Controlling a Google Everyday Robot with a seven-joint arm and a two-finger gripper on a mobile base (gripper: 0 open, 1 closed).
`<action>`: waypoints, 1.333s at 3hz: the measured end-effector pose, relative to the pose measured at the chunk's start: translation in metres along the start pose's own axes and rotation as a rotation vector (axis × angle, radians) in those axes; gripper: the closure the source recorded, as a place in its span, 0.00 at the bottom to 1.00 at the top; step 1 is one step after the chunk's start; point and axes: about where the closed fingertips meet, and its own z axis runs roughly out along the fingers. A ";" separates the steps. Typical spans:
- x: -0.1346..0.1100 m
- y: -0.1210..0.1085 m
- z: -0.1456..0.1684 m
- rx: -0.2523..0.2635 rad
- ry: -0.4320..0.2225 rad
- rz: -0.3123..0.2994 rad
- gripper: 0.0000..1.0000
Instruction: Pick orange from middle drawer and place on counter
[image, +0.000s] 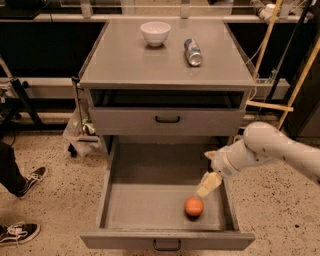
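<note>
Camera view: your gripper (206, 185) hung in the open middle drawer (145, 205)
Orange (194, 206): just beside its tip
Grip: open, empty

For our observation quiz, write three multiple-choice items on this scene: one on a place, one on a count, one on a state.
1. How many things are on the counter? A none; B two; C four.
2. Where is the orange? A counter; B floor; C middle drawer.
3. The middle drawer is: A pulled open; B shut; C removed.
Key: 1 B, a white bowl and a can. 2 C, it lies inside, the gripper just beside it. 3 A, its inside shows.
</note>
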 end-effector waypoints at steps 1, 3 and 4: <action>0.068 -0.022 0.052 0.028 -0.137 0.039 0.00; 0.071 -0.016 0.084 0.040 -0.105 0.042 0.00; 0.090 0.000 0.144 0.059 0.000 0.060 0.00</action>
